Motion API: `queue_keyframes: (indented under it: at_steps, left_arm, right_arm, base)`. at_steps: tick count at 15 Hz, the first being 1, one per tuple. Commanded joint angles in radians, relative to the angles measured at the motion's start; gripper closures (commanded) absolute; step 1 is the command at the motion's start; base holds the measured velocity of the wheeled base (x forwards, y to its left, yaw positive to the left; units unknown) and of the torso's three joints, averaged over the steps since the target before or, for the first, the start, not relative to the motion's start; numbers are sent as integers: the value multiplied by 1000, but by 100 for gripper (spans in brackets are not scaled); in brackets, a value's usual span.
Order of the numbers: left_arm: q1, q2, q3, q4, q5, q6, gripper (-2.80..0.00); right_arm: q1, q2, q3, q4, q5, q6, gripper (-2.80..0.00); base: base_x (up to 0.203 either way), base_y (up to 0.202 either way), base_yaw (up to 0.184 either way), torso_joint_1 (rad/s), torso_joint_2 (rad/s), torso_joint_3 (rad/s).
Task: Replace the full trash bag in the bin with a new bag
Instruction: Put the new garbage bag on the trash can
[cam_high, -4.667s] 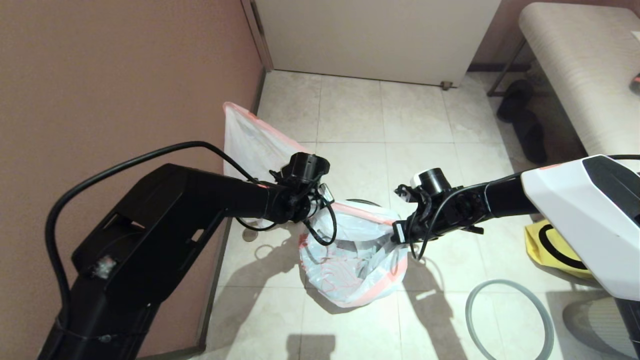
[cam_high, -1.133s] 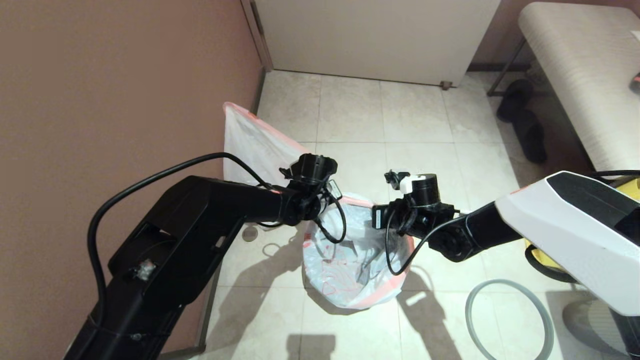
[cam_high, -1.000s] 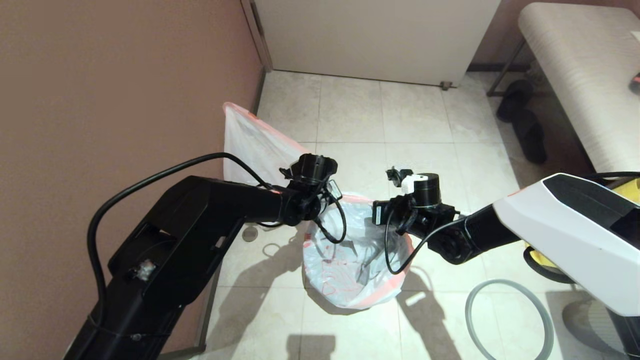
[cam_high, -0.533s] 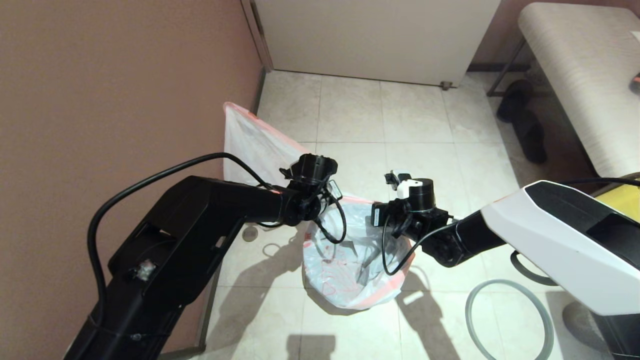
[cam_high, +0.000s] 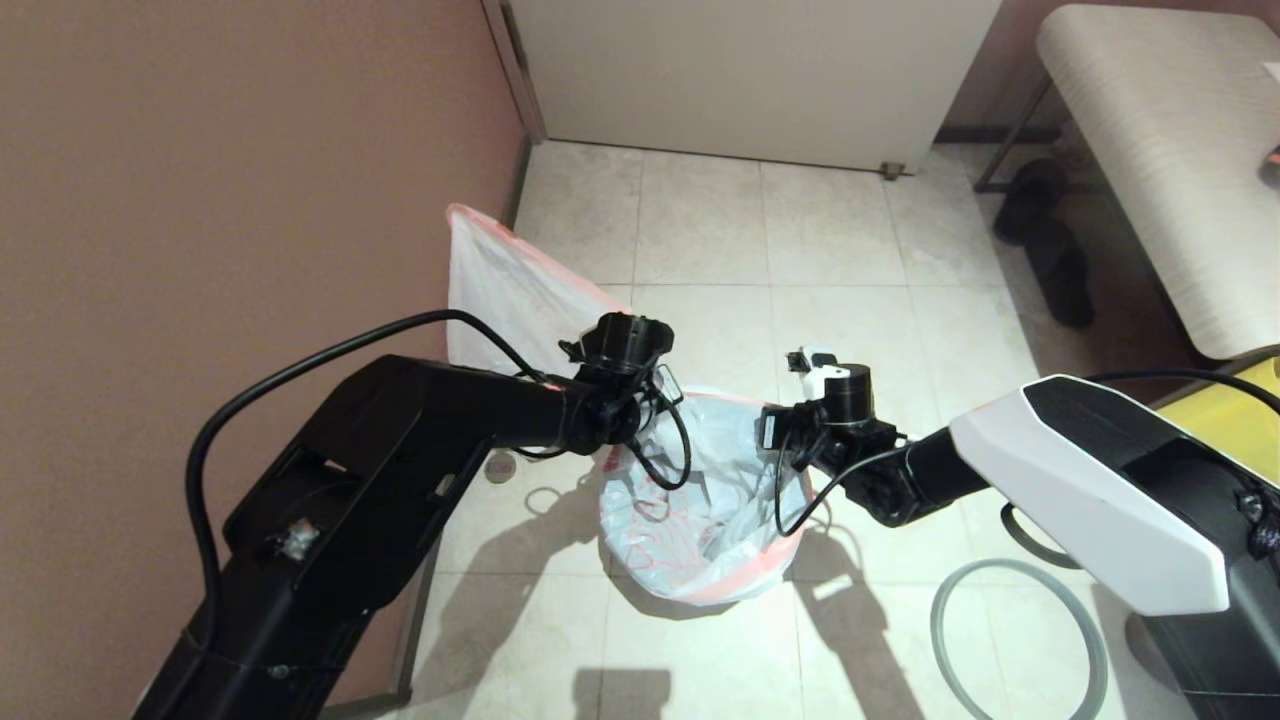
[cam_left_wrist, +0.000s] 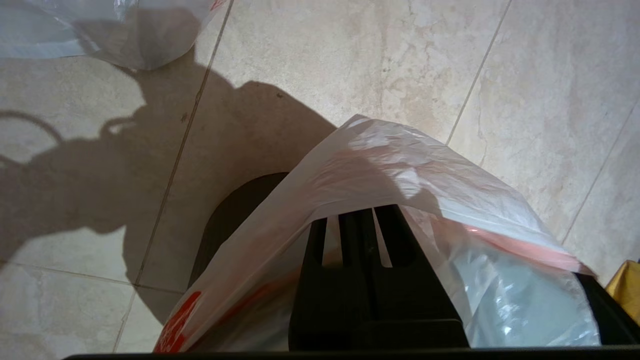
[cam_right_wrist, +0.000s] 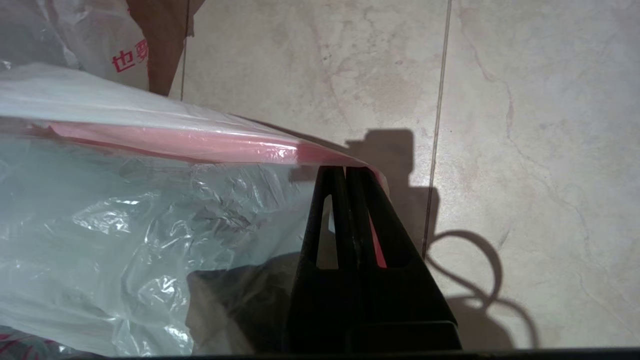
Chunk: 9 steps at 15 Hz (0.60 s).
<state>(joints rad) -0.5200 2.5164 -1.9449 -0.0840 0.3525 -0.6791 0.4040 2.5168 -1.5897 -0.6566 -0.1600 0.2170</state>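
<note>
The left gripper (cam_left_wrist: 367, 220) and right gripper (cam_right_wrist: 345, 185) are clenched on opposite pink-edged rims of the new bag (cam_high: 690, 520), thin crinkled translucent plastic with red print, stretched open over the dark bin (cam_left_wrist: 230, 220) on the pale tiled floor (cam_high: 850, 250).

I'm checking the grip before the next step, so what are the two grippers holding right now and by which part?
Both hold the thin translucent white plastic bag by its pink-red top edge: left gripper one side, right gripper the opposite.
</note>
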Motion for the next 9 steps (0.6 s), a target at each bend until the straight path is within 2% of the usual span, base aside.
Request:
queue_keyframes:
  at_steps: [1, 5, 6, 9]
  left_arm:
    - [4, 21, 0, -2, 0, -4, 0]
    - [12, -10, 0, 5, -19, -7, 0]
    - [12, -36, 0, 24, -20, -17, 0]
    - [11, -91, -7, 144, -72, -48, 0]
  right_arm:
    - [-14, 20, -13, 5, 0, 1, 0]
    - [-22, -30, -10, 53, 3, 9, 0]
    - [-21, -57, -9, 82, 8, 36, 0]
    - [-18, -180, -11, 278, 74, 116, 0]
  base:
    - [0, 0, 0, 0, 0, 0]
    - [0, 0, 0, 0, 0, 0]
    - [0, 0, 0, 0, 0, 0]
    - [0, 0, 0, 0, 0, 0]
